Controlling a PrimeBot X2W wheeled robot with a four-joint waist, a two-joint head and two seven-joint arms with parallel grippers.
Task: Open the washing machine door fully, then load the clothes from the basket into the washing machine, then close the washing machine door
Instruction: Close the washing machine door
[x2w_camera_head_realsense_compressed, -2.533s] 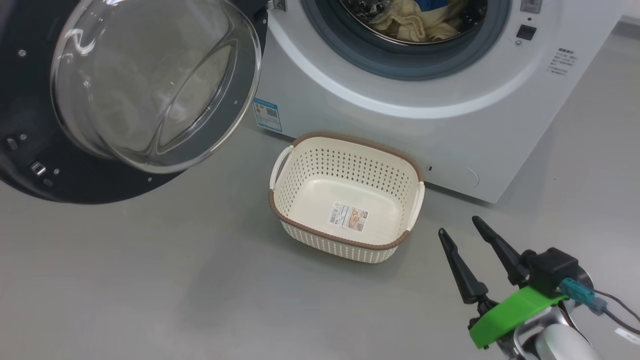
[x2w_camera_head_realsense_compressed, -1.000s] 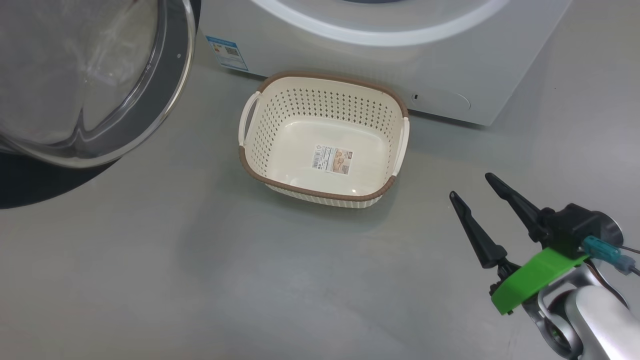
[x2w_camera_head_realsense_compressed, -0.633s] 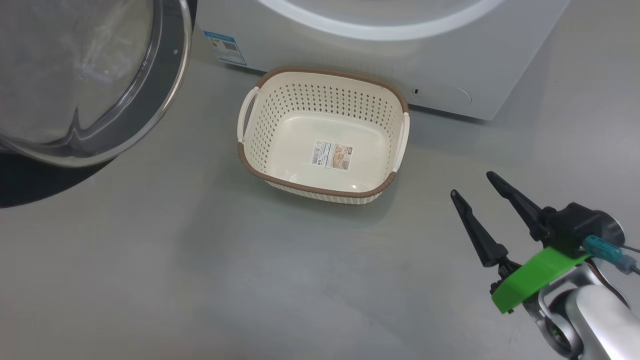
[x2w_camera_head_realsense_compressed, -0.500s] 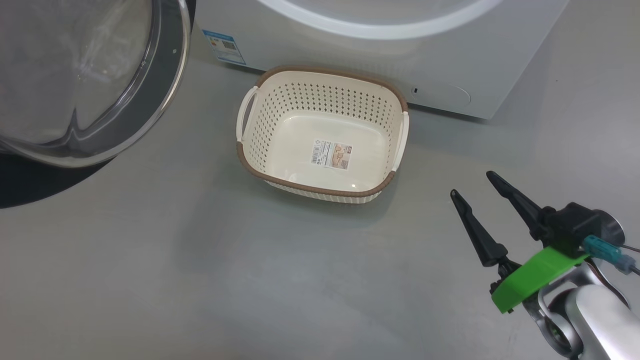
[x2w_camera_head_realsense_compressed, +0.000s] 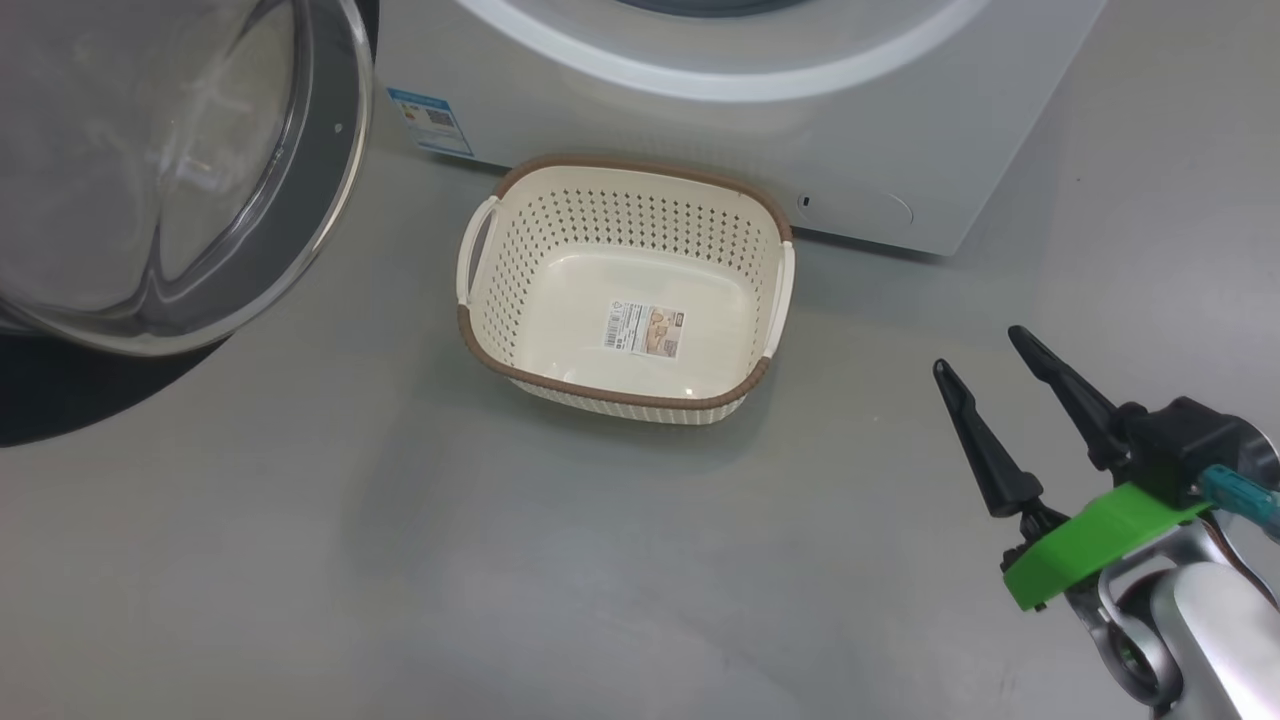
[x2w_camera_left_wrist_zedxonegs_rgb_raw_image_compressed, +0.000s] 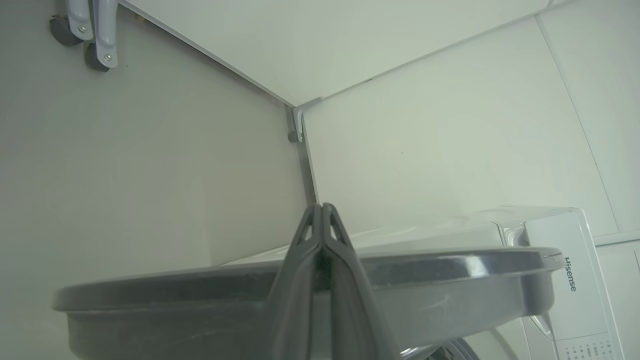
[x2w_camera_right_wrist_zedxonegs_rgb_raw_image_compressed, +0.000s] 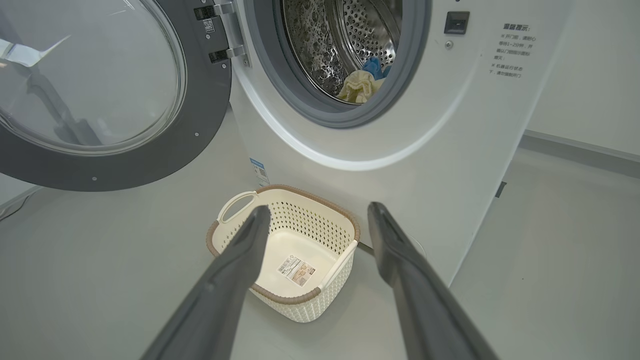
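The washing machine door (x2w_camera_head_realsense_compressed: 150, 180) stands open at the upper left, its glass bowl bulging outward. The washing machine (x2w_camera_head_realsense_compressed: 700, 130) fills the top of the head view. The cream basket (x2w_camera_head_realsense_compressed: 650, 220) sits on the floor before it, holding just a label sticker. The clothes (x2w_camera_right_wrist_zedxonegs_rgb_raw_image_compressed: 357, 85), pale yellow with a blue piece, lie inside the steel drum. My right gripper (x2w_camera_head_realsense_compressed: 978, 350) hovers open to the right of the basket, nothing between its fingers. My left gripper (x2w_camera_left_wrist_zedxonegs_rgb_raw_image_compressed: 322, 206) is shut on nothing, its fingers crossing the door's grey rim (x2w_camera_left_wrist_zedxonegs_rgb_raw_image_compressed: 450, 295) from behind.
Grey floor spreads in front of and left of the basket. Wall panels and a corner strip (x2w_camera_left_wrist_zedxonegs_rgb_raw_image_compressed: 299, 125) lie beyond the door, with two caster feet (x2w_camera_left_wrist_zedxonegs_rgb_raw_image_compressed: 95, 50) at the far corner. The machine's right side (x2w_camera_right_wrist_zedxonegs_rgb_raw_image_compressed: 500, 150) borders more floor.
The head camera has swung a little, shifting the whole picture. The door, basket and both grippers keep their states; the right gripper stays open beside the basket.
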